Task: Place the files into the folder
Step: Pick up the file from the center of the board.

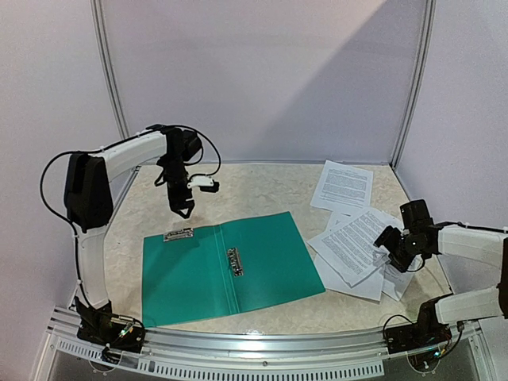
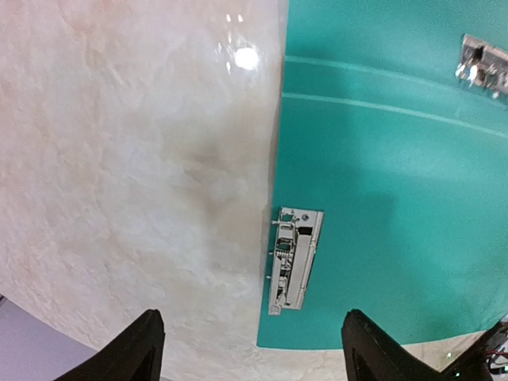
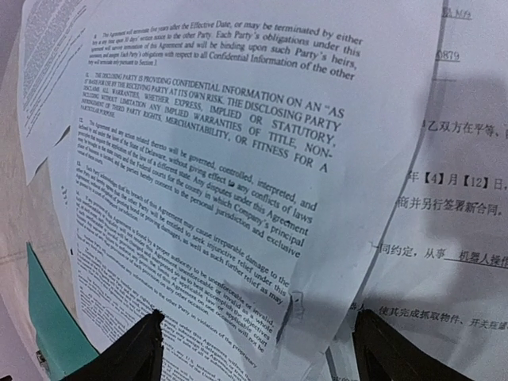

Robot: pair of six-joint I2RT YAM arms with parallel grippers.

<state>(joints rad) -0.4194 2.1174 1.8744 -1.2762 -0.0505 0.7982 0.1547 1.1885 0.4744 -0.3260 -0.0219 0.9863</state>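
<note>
Lying open and flat on the table (image 1: 262, 190), the folder (image 1: 222, 270) had its far left edge, with a metal clip (image 2: 295, 258), beneath the left gripper (image 1: 182, 208), whose jaws stood spread and empty; the files (image 1: 355, 242) lay fanned at right, under the right gripper (image 3: 258, 349), likewise spread, gripping nothing.

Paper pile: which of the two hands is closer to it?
Right. The right hand hovers open over the pile's right side; the left hand hangs well away, above the folder's far left corner.
</note>
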